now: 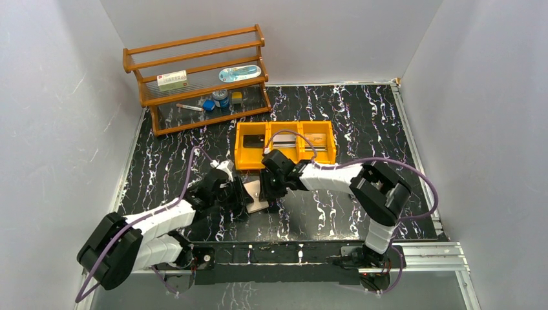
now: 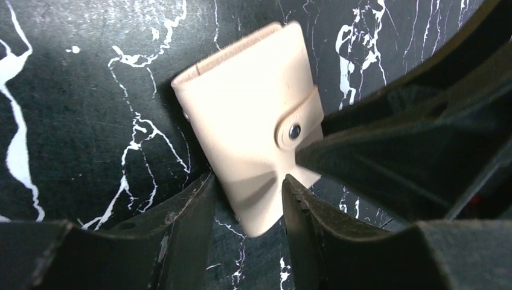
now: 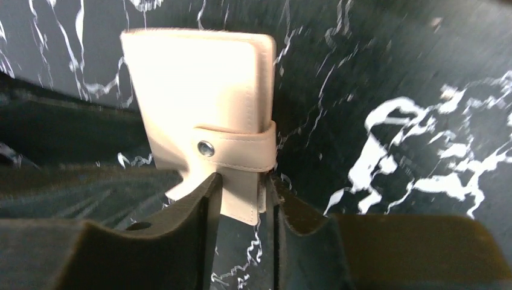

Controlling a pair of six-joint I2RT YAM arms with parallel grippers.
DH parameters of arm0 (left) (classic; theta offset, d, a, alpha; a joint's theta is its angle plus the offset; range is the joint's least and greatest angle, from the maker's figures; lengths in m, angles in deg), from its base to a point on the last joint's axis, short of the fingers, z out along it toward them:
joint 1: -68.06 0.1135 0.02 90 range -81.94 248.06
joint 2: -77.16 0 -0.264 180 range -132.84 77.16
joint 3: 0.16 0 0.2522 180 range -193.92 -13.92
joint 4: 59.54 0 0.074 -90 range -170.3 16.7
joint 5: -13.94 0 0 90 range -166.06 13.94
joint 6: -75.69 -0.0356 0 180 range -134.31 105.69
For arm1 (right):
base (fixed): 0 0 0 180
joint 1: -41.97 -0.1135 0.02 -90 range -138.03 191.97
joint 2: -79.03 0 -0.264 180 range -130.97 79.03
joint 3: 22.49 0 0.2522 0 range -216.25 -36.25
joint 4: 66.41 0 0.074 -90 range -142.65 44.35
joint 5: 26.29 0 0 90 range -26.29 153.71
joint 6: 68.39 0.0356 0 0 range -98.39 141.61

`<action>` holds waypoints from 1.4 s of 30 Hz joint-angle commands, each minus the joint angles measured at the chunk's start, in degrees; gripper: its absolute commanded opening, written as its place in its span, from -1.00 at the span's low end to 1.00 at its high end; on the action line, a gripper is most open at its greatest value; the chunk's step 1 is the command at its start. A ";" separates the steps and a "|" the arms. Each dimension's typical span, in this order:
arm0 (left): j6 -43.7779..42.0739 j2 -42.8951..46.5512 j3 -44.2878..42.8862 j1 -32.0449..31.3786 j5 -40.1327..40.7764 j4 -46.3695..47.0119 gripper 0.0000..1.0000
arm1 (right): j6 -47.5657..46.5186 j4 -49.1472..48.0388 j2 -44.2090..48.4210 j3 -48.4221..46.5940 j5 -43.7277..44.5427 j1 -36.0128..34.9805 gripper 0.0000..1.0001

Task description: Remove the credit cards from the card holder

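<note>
The card holder is a tan wallet, folded shut, with its snap strap fastened across the edge. It sits between both arms near the table's front. My left gripper has one corner of the holder between its fingers and is partly open. From the other side, my right gripper is closing on the holder's edge just below the strap. No credit cards show on the shut holder. Flat cards lie in the yellow bin.
The yellow three-compartment bin stands just behind the grippers. A wooden shelf rack with small items is at the back left. White walls close in both sides, and a metal rail runs along the right edge.
</note>
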 commanded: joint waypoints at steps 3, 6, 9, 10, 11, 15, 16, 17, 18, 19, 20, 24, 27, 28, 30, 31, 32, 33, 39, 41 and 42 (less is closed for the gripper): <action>1.89 -1.01 0.37 -1.55 -4.56 1.42 -0.22 | 3.84 0.86 6.19 5.48 3.08 -5.96 -0.33; 4.20 0.37 1.40 -4.06 -5.69 1.59 -0.24 | 6.32 2.40 9.32 8.76 6.13 -7.46 -0.32; 7.16 2.34 2.34 -7.62 -3.25 0.80 -0.26 | 7.36 5.48 13.29 11.18 10.69 -7.53 -0.19; 8.11 3.19 2.61 -8.62 -1.75 0.38 -0.25 | 8.74 6.23 14.66 11.81 12.35 -7.53 -0.12; 9.11 4.08 2.94 -9.10 -0.65 0.07 -0.23 | 8.98 7.06 16.23 12.02 14.16 -7.47 -0.05; 9.21 6.51 1.83 -9.39 3.69 -3.60 -0.07 | 9.46 14.75 18.89 8.25 21.33 -7.44 0.49; 8.64 7.10 1.02 -9.39 5.20 -5.77 -0.02 | 9.74 16.72 19.34 6.84 23.53 -7.44 0.61; 8.16 7.72 -0.08 -9.35 7.03 -8.28 0.06 | 10.13 18.46 19.82 5.62 25.70 -7.44 0.73; 7.94 8.41 -1.17 -9.38 9.31 -10.86 0.16 | 11.65 19.48 20.44 4.88 27.89 -7.44 0.91; 7.69 9.22 -2.05 -9.39 11.55 -13.34 0.26 | 13.44 20.19 21.22 4.47 29.73 -7.44 0.96; 7.62 10.08 -2.87 -9.35 13.93 -15.41 0.36 | 14.25 20.08 22.11 4.40 30.79 -7.44 0.97; 6.64 13.13 -4.64 -9.39 21.52 -21.17 0.79 | 13.55 13.82 25.75 7.60 29.22 -7.28 0.97; 6.23 14.92 -5.28 -9.37 23.78 -23.86 0.97 | 10.50 8.76 25.43 7.87 22.40 -7.27 0.87; 6.91 15.41 -5.28 -9.32 24.12 -24.41 0.97 | 10.35 8.11 24.54 7.41 20.20 -7.27 0.72; 7.61 16.61 -4.71 -9.28 23.41 -24.09 0.97 | 10.65 8.16 22.04 5.84 17.59 -7.61 0.57; 8.18 17.20 -4.23 -9.34 22.97 -23.81 0.97 | 10.21 8.29 19.77 4.82 17.18 -8.00 0.50; 8.68 17.73 -3.73 -9.31 22.48 -23.46 0.97 | 10.16 9.29 17.83 3.33 17.69 -8.69 0.44; 9.13 18.28 -3.15 -9.27 22.11 -23.24 0.97 | 10.09 11.41 15.77 1.46 18.84 -9.62 0.41; 12.20 20.80 -2.85 -9.32 22.85 -27.28 0.97 | 8.97 21.99 4.67 -9.98 26.38 -14.89 0.16; 12.90 21.67 -2.66 -9.29 23.30 -28.36 0.97 | 9.11 23.84 2.60 -12.05 27.82 -15.87 0.09; 13.05 21.96 -2.87 -9.29 23.55 -29.25 0.97 | 9.21 24.40 1.03 -12.86 28.17 -16.14 0.07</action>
